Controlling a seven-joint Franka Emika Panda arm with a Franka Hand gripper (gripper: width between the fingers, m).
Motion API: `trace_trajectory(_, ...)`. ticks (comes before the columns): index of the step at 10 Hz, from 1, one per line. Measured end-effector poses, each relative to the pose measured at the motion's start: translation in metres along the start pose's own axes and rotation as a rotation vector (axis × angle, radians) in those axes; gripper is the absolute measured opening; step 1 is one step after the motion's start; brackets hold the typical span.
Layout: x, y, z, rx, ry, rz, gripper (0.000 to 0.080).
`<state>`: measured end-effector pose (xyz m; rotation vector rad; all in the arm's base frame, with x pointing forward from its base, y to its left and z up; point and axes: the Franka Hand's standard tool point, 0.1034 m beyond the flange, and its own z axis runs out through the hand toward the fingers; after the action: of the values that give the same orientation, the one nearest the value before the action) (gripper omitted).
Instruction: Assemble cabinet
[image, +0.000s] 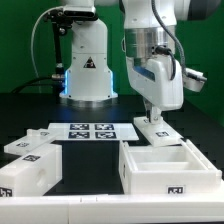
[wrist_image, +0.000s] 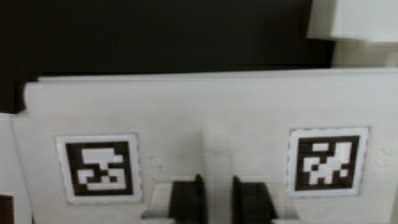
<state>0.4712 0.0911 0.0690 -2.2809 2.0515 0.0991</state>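
surface (image: 100, 192): black and flat.
marker board (image: 90, 131): thin, white, four tags, lying flat in the middle.
open box (image: 172, 184): white, open side up, front, on the exterior view's right.
small panel (image: 158, 129): white, just behind the open box.
long block (image: 28, 175): white, tagged, front, on the exterior view's left.
flat panel (image: 38, 143): white, just behind the long block.
pedestal (image: 88, 70): white, triangle sticker, at the back.

Cabinet (image: 155, 128) in loose white tagged pieces — open box (image: 175, 184), panel (image: 30, 170) close together
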Motion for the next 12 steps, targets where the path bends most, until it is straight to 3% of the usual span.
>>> trace_trajectory(3, -0.006, 0.0, 0.001, 0.001, 0.003, 0.004, 0.0061)
trace_trajectory(5, -0.021, 0.001, 0.004, -0.006, 0.031, 0.037, 0.0061)
trace_trajectory(6, -0.03, 0.005, 0.007, -0.026, 0.057, 0.024, 0.0061)
trace_trajectory(7, -0.021, 0.008, 0.004, -0.07, 0.047, 0.033, 0.0061)
trace_trajectory(9, -0.008, 0.008, -0.001, -0.092, 0.042, 0.065, 0.0061)
trace_trajectory(12, -0.002, 0.011, -0.002, -0.091, 0.039, 0.085, 0.0061)
